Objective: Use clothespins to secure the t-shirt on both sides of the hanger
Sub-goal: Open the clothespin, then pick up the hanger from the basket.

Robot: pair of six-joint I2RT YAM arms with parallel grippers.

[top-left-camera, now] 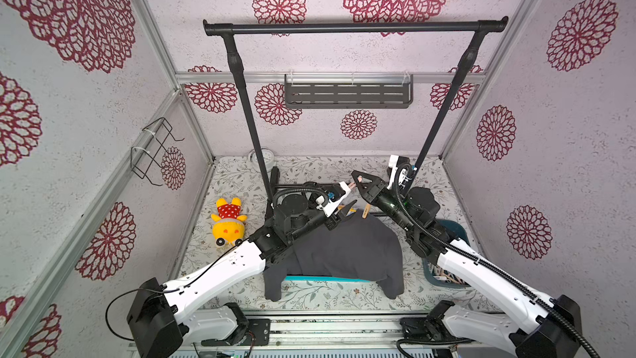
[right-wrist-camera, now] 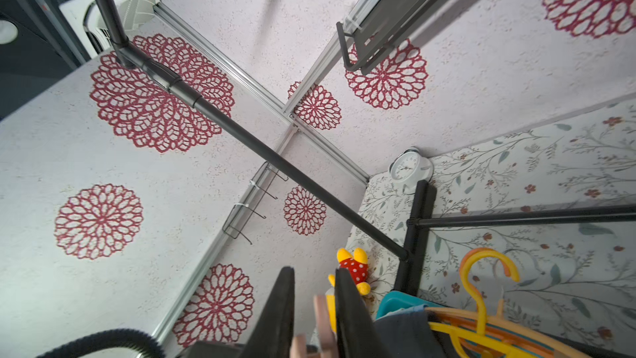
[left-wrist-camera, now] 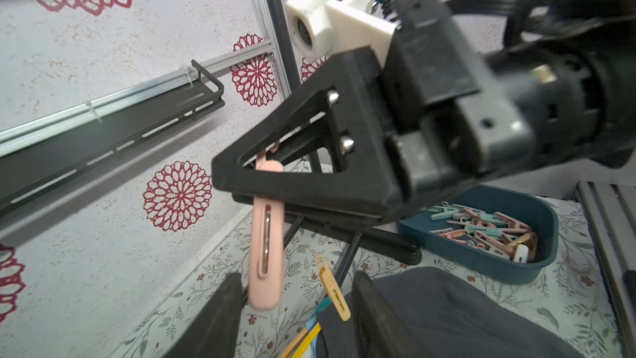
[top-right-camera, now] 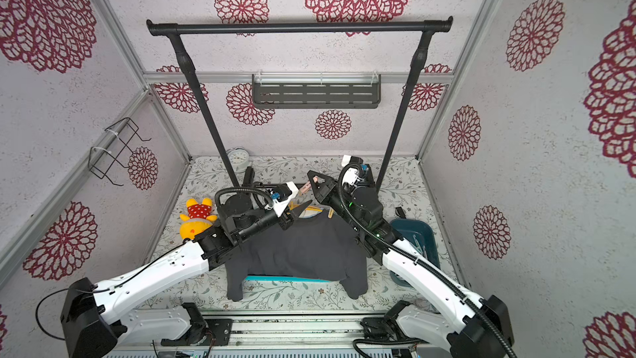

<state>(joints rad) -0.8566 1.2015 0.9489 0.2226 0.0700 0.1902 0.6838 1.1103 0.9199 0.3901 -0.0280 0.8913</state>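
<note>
Above the far edge of the table (top-left-camera: 327,296), near the shirt's collar:

- Pink clothespin (left-wrist-camera: 265,235): pinched near one end between the pressed-together fingers of the right gripper (left-wrist-camera: 227,187). In the left wrist view its long axis crosses those fingers and the free end hangs down toward the table. In both top views it slants from the right gripper's tip toward the left arm's white camera mount, just beside it. I cannot tell which end is the clipping end.
- Left gripper (left-wrist-camera: 297,277): fingers spread wide, nothing between them. The pink pin's free end is just beside one finger; contact cannot be judged.
- Peach clothespin (left-wrist-camera: 332,287): clipped on the collar edge of the t-shirt (top-left-camera: 344,249), on the right arm's side, tilted with its looped end up.
- T-shirt: dark grey, lying flat on the table between the two arms, draped over a flat teal board and stacked hangers (right-wrist-camera: 488,253) in orange and yellow, hooks pointing to the far wall.
- Loose clothespins (left-wrist-camera: 488,232): pink, mint and peach, heaped in a dark teal bin (left-wrist-camera: 481,263) on the right arm's side of the shirt.
- Clothes rack (top-left-camera: 354,27): black, its base bars on the table just beyond the collar, close behind both grippers.
- Plush toy (top-left-camera: 229,222): yellow, beside the left arm.
- Alarm clock (top-right-camera: 239,158): white, far corner.
</note>
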